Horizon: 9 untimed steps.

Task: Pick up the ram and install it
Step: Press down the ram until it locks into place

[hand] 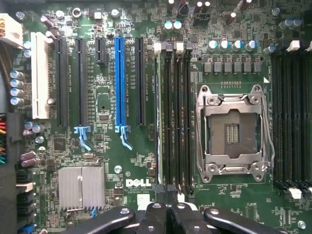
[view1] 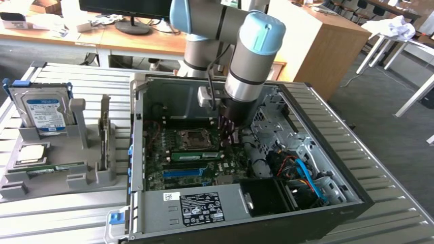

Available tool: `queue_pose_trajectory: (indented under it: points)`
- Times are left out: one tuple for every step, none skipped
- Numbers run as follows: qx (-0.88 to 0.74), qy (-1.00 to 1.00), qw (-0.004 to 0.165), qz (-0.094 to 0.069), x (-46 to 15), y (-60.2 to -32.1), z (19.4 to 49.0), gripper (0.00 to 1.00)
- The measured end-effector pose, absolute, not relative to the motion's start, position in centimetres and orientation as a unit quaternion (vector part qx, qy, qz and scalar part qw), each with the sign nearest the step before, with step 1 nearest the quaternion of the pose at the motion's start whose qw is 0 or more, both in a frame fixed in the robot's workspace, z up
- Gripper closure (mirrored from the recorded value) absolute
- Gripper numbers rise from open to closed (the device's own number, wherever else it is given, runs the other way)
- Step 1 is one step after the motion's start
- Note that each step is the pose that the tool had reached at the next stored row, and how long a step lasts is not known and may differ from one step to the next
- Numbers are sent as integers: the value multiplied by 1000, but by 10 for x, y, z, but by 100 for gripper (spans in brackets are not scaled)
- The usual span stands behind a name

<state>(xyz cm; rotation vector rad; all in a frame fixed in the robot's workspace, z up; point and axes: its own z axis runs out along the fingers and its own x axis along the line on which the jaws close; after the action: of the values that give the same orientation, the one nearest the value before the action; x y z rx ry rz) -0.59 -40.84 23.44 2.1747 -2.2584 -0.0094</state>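
A ram stick (view1: 196, 155) stands on edge in a slot of the motherboard (view1: 159, 152), just beside the processor socket (view1: 193, 138). In the wrist view the ram (hand: 157, 122) is a thin edge-on line in the slot farthest from the socket (hand: 234, 129). My gripper (view1: 228, 133) reaches down into the open computer case at one end of the ram slots. Its black fingers (hand: 165, 217) are shut together over that end of the slots, with nothing visible between them. I cannot tell whether they touch the stick. A second ram stick (view1: 48, 168) lies in the grey rack.
The grey rack (view1: 81, 178) at the exterior view's left holds a blue-labelled hard drive (view1: 44, 114) and a square silver processor (view1: 30, 155). Case walls (view1: 139, 132), cables (view1: 302, 173) and a power supply (view1: 196, 208) surround the board. Empty dark slots (hand: 287, 112) lie beyond the socket.
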Motion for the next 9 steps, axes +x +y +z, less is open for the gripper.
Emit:
queue_pose_trajectory:
  points:
    - [694,-720,3,-3,-6,-408,233,90]
    - [694,-720,3,-3,-6,-408,232,90]
    - [694,-720,3,-3,-6,-408,231,90]
    - [694,-720,3,-3,-6,-408,230,90]
    - [694,-720,3,-3,-6,-408,229,90]
    - [694,-720,3,-3,-6,-408,228,90]
    - [694,-720,3,-3,-6,-408,227,90]
    - [694,-720,3,-3,-6,-408,226,90]
    - [694,-720,3,-3,-6,-408,225,90]
